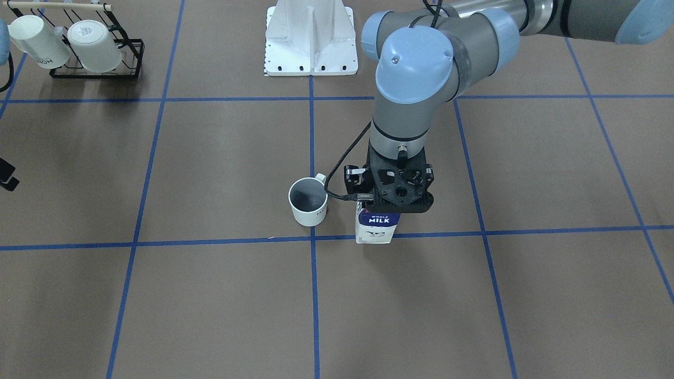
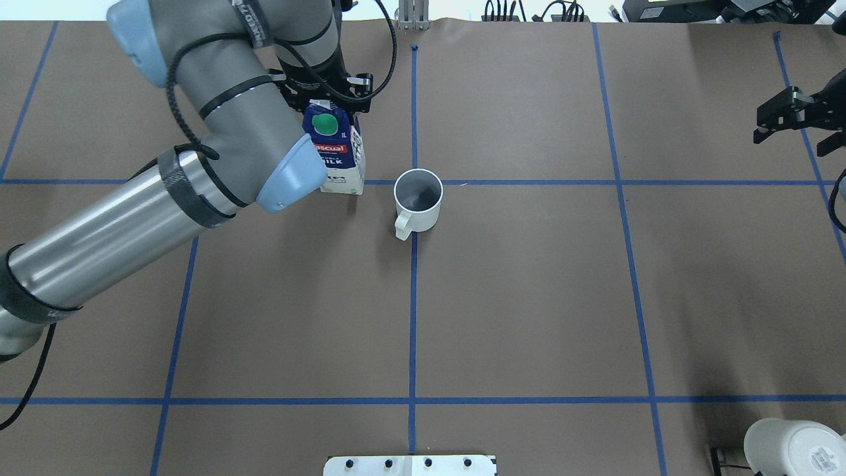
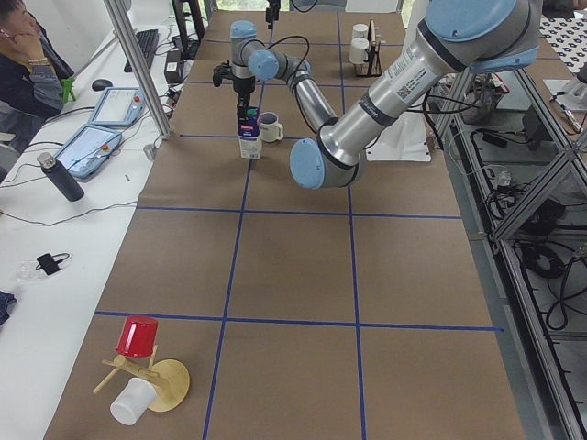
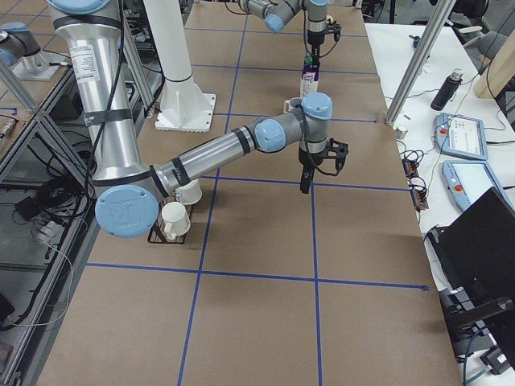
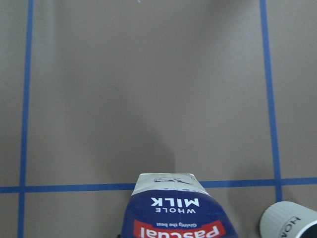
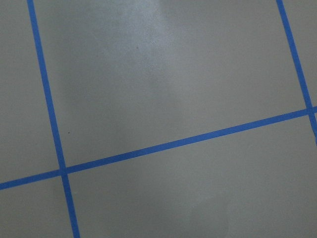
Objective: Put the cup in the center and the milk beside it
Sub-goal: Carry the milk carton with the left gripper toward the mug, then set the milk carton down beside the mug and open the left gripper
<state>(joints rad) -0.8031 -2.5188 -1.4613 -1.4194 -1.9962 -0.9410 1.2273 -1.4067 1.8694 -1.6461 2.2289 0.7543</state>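
The milk point(image 2: 336, 158), a blue and white "Pascual" carton with a green cap, is held upright a little above the table, just to the cup's left in the overhead view. My left gripper point(image 2: 334, 99) comes straight down on the carton's top and is shut on it; its fingertips are hidden. The carton also shows in the left wrist view point(image 5: 173, 213). The cup point(image 2: 418, 198), a white mug with a dark inside, stands upright at the center point(image 2: 456, 162), touching the middle tape crossing. My right gripper point(image 2: 793, 129) hangs open and empty at the far right.
A black wire rack point(image 1: 126, 63) with white mugs stands in the front view's top left corner. The white robot base point(image 1: 310, 42) is at that view's top middle. A red cup and a white cup point(image 3: 138, 367) hang on a wooden stand at the table's left end.
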